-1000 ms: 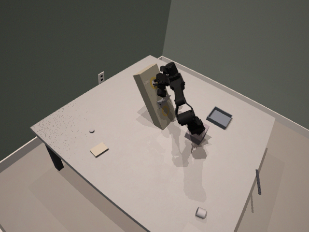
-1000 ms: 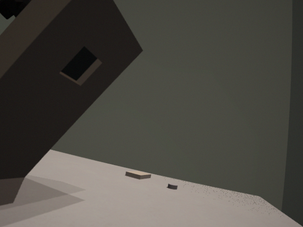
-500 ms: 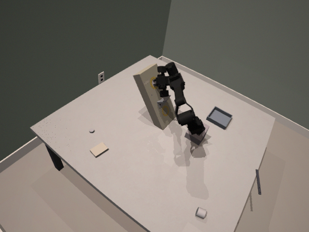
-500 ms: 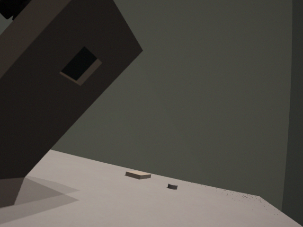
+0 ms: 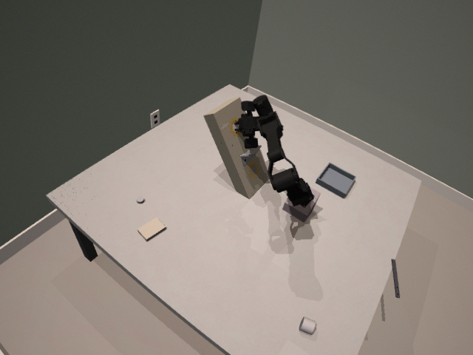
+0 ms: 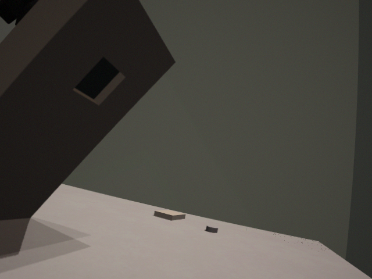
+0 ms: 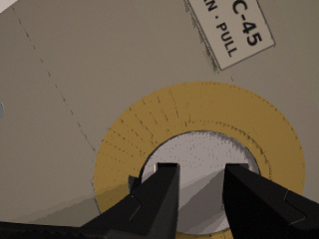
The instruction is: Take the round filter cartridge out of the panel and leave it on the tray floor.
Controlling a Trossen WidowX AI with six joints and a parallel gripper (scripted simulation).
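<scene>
The service panel [image 5: 229,146] [image 6: 45,120] [image 7: 125,50] leans on the table. The round light-grey filter cartridge [image 7: 204,149] sits in its upper opening inside a yellow ring [image 7: 199,105] [image 5: 231,126]. My gripper [image 7: 198,171] [image 5: 237,126] is at the cartridge face, shut on the cartridge, with the two fingertips a little apart at its slots. The fingers hide the slots. A small dark notch [image 7: 134,183] shows at the left edge of the face. The blue-grey tray [image 5: 335,180] stands on the table to the right of the arm, with nothing in it.
A grey bracket [image 5: 250,154] sticks out from the panel just below my gripper. A tan block [image 5: 151,229] [image 6: 170,214], a small disc [image 5: 140,200] [image 6: 211,229] and a white cylinder [image 5: 307,325] lie on the table. A dark bar [image 5: 395,278] shows past the right table edge.
</scene>
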